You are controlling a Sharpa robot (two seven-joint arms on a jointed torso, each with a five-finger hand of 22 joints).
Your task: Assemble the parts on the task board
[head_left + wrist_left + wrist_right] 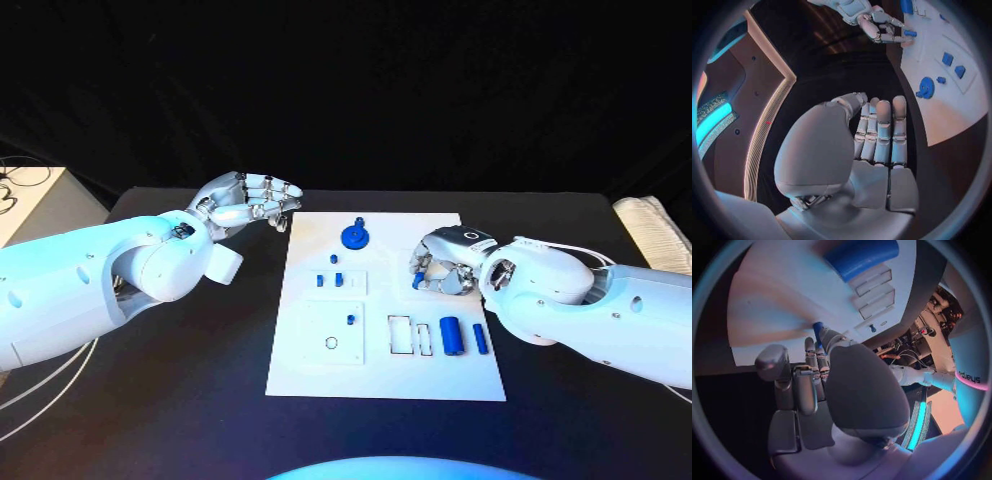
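The right hand (440,268) sits over the right edge of the board (310,360), its fingers pinching a small blue peg (418,281) well above the white surface. In the right wrist view the peg (818,329) pokes out past the fingertips, with the board beneath. The left hand (248,203) hovers off the board's upper left corner, over the tabletop (173,400), fingers curled in together and holding nothing.

The step in hand looks like carrying the peg to a seat on the board. To do it well, the right hand should probably keep the peg upright, line it up over its hole before lowering, and let go only once it is seated. The left hand is best kept out of the way.

The head view lays out the whole board: a round blue knob (355,237) near the top, small blue pieces (335,281) in the middle plate, two blue cylinders (451,335) lower right beside empty slots (411,336). The right wrist view shows how the peg is held and one large cylinder (861,255) close by. The left wrist view shows the left palm (879,135) with nothing in it, and the right hand (882,27) from across the board.
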